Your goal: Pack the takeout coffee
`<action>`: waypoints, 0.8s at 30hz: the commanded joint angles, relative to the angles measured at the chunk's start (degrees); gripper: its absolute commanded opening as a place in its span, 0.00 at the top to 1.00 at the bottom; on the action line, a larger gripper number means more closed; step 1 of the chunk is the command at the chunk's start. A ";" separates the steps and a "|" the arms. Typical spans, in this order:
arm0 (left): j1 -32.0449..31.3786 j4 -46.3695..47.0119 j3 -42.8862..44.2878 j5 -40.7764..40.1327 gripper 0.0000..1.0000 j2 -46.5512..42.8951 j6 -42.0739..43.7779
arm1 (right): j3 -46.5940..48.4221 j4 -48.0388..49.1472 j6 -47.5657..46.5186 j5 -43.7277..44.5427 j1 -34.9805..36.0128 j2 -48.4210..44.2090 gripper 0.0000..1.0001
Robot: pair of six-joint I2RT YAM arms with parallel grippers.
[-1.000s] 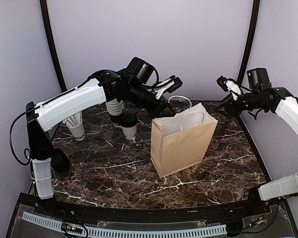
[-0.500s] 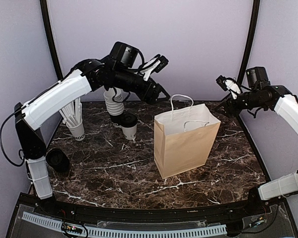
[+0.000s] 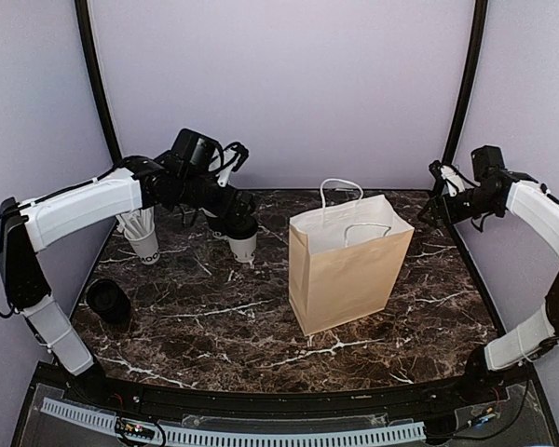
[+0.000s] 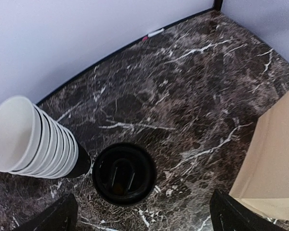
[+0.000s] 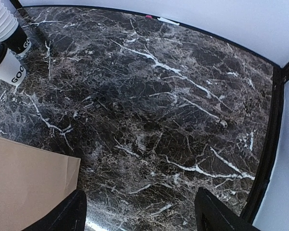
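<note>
Left end effector [image 4: 144, 214] back from bag [image 3: 349, 265] — wide open, empty — lidded coffee cup [image 4: 124, 173] just beneath.

The takeout coffee [image 3: 244, 246] is one small white paper cup with dark print, capped with a round black lid. It stands upright on the counter [image 3: 196, 326], left of the brown paper bag [image 3: 345, 275], apart from it and far shorter.

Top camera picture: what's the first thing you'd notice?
A tall brown paper bag stands open in the middle of the dark marble table, white handles up. Just left of it sits a small white coffee cup with a black lid, and the left gripper hovers open above it.
</note>
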 commanded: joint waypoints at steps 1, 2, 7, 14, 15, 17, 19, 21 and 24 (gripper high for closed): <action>4.89 3.94 -1.78 5.72 0.01 3.97 -2.41 | -0.70 2.78 2.06 -2.33 -0.71 0.63 0.21; 6.44 4.71 -1.30 8.19 0.01 5.54 -2.76 | -0.79 2.94 1.96 -2.40 -0.72 0.71 0.21; 9.39 7.13 0.96 12.40 0.01 10.04 -3.19 | -0.98 2.81 1.61 -2.70 -0.72 1.21 0.21; 9.71 4.64 5.42 14.79 0.01 16.10 -1.16 | -0.66 2.29 1.20 -2.12 -0.70 2.12 0.21; 9.71 4.31 5.57 14.89 0.01 16.55 -1.09 | -0.71 2.29 1.17 -2.01 -0.66 2.07 0.21; 9.71 3.57 5.79 14.67 0.01 16.93 0.17 | -0.87 2.29 1.08 -1.88 -0.69 2.16 0.21; 9.71 2.84 5.94 14.27 0.01 17.20 0.96 | -0.96 2.32 1.03 -1.83 -0.66 2.29 0.21; 9.71 1.73 6.29 14.29 0.01 17.45 1.55 | -0.93 2.33 0.97 -2.03 -0.72 2.57 0.22; 9.71 -0.40 7.10 14.34 0.01 17.71 2.07 | -0.44 2.12 1.03 -2.71 -0.71 3.23 0.22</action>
